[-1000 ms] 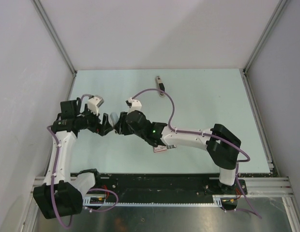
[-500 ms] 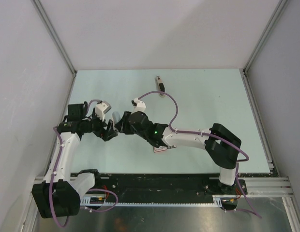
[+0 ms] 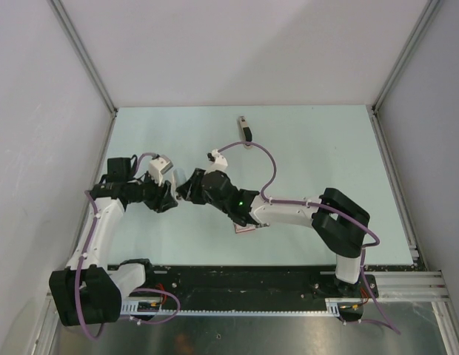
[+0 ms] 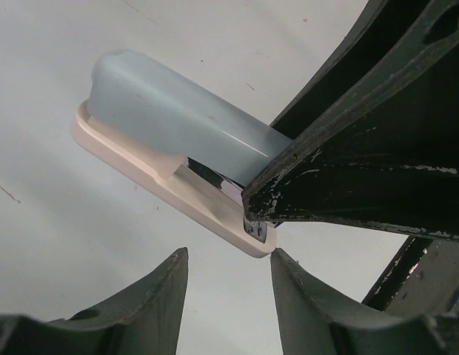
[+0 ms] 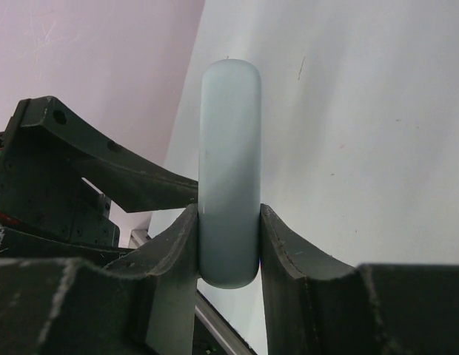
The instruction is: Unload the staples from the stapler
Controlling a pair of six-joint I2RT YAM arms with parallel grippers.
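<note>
Right tool (image 5: 228, 222) clamps stapler (image 4: 170, 126) at one end; that end lies just ahead of left tool (image 4: 228, 260), released.

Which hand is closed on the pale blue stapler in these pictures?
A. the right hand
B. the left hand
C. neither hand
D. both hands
A: the right hand grips the stapler from both sides, while the left hand is open just short of the stapler's end.
</note>
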